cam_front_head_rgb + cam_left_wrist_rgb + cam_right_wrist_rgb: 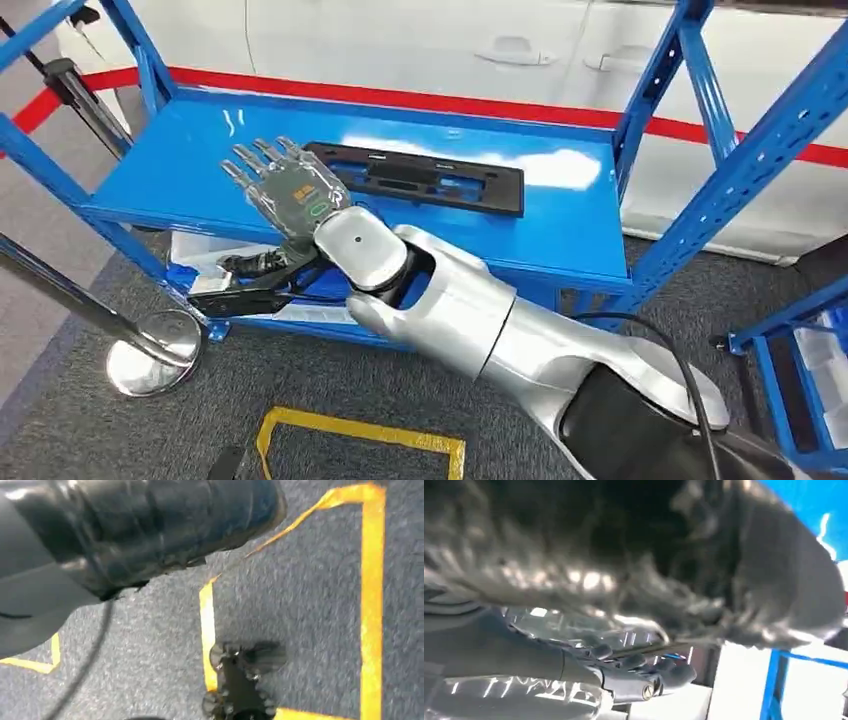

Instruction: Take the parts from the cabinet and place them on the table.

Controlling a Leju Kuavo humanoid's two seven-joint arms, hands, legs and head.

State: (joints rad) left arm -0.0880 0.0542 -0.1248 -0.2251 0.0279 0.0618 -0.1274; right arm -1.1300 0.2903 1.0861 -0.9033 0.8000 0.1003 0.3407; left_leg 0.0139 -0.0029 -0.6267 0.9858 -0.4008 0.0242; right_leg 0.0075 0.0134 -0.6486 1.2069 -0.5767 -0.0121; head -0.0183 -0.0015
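Part (420, 178), flat black long panel, lies on the blue cabinet shelf (200, 170), just beyond and beside the right hand's fingers (262, 158). Right hand (290, 190) hovers over the shelf, fingers spread apart and straight, holding nothing, not touching the part. Left hand: cannot tell its state. Left wrist view looks down at grey carpet (310, 605) with yellow tape (372, 580).

Bright, even light glares white on the blue shelf (180, 170); both wrist views are motion-blurred.
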